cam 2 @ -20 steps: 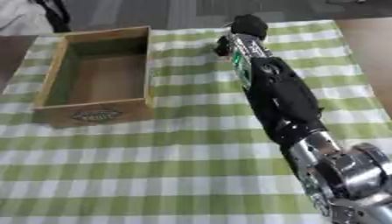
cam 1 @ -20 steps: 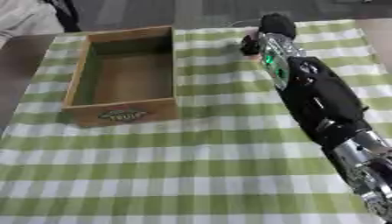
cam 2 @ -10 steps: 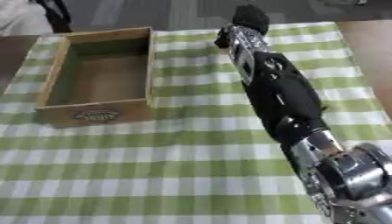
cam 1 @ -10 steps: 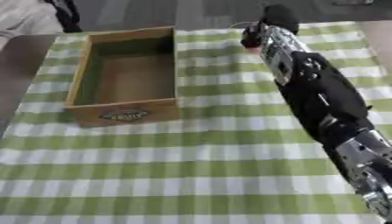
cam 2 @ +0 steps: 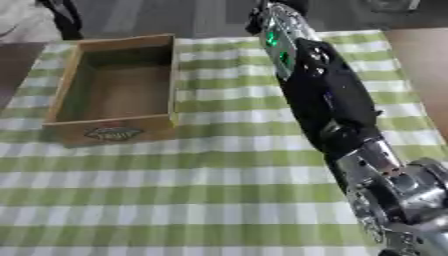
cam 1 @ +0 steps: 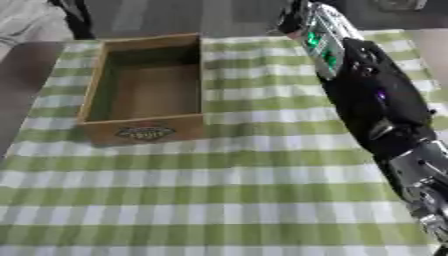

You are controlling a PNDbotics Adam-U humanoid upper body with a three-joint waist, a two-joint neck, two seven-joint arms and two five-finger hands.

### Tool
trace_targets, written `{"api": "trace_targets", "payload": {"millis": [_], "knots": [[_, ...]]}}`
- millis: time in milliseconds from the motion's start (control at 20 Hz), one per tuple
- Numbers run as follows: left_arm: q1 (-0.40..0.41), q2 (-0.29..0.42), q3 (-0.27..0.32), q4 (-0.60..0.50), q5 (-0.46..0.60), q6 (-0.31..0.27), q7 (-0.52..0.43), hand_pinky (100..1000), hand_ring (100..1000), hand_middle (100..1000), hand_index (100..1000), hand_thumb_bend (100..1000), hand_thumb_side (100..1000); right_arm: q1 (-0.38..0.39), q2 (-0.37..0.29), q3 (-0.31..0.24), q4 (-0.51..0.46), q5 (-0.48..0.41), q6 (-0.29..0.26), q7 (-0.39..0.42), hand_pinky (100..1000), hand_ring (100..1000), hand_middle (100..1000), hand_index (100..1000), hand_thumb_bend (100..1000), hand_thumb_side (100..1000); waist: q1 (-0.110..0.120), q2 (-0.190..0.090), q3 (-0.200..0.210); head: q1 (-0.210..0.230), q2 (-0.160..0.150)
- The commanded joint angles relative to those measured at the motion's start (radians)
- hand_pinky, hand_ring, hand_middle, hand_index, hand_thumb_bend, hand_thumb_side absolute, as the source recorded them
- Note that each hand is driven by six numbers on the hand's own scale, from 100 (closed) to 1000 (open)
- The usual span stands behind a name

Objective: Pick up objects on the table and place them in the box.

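1. Since a second ago, the right arm (cam 1: pixel 367 95) has lifted higher over the table, so the right hand (cam 1: pixel 293 15) now sits at the very top of the view, above where it was; the whole view has also shifted a little, which is the head tilting rather than the box sliding.
2. At the left stands the wooden box (cam 1: pixel 144 125), open-topped, on the green-and-white checked tablecloth (cam 1: pixel 219 200), with an oval label (cam 1: pixel 145 133) on its near wall.
3. Its inside shows only bare floor; nothing has been placed in it yet.
4. Across the middle of the cloth I see no loose object at all.
5. At the right, the forearm with its green lights (cam 2: pixel 278 47) runs from the lower right corner up to the far edge.
6. Whether the right hand's fingers are spread, pressed together or pinching something, I cannot tell: the hand is mostly cut off and dark.
7. Whatever is to be picked up does not show; it may lie at the far edge under that hand, though this is only a guess.
8. With the object unseen, its weight, stiffness and best holding place cannot be judged.
9. No left hand appears in either view.
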Motion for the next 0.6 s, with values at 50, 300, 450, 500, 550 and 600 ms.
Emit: {"api": "trace_targets", "payload": {"millis": [50, 300, 450, 500, 550, 600], "knots": [[-0.005, 0.032, 0.014, -0.021, 0.004, 0.005, 0.002, 548, 461, 549, 847, 100, 860, -0.042, -0.01, 0.009, -0.067, -0.018, -0.001, 0.012, 539, 620, 251, 244, 100, 100, 0.0, -0.028, 0.003, 0.005, -0.001], [-0.008, 0.031, 0.011, -0.024, 0.006, 0.011, 0.0, 549, 461, 549, 847, 100, 861, -0.063, 0.016, 0.031, -0.13, -0.041, -0.009, 0.031, 537, 620, 247, 247, 100, 100, -0.005, -0.034, 0.006, 0.003, 0.002], [-0.012, 0.03, 0.009, -0.027, 0.008, 0.015, -0.001, 549, 461, 549, 847, 100, 861, -0.063, 0.036, 0.051, -0.164, -0.064, -0.016, 0.048, 540, 623, 248, 256, 100, 100, -0.006, -0.036, 0.008, 0.001, 0.004], [-0.013, 0.029, 0.008, -0.028, 0.009, 0.016, -0.002, 549, 461, 548, 847, 100, 860, -0.061, 0.045, 0.057, -0.173, -0.073, -0.017, 0.054, 541, 624, 247, 256, 100, 100, -0.006, -0.037, 0.01, 0.0, 0.004], [-0.015, 0.029, 0.007, -0.028, 0.01, 0.018, -0.002, 549, 461, 548, 847, 100, 860, -0.059, 0.054, 0.065, -0.182, -0.082, -0.018, 0.06, 542, 624, 246, 257, 100, 100, -0.006, -0.037, 0.012, -0.001, 0.004], [-0.016, 0.028, 0.006, -0.029, 0.011, 0.018, -0.003, 550, 461, 548, 847, 100, 860, -0.056, 0.064, 0.071, -0.192, -0.091, -0.019, 0.065, 542, 625, 246, 257, 100, 100, -0.006, -0.038, 0.013, -0.002, 0.004]]}}
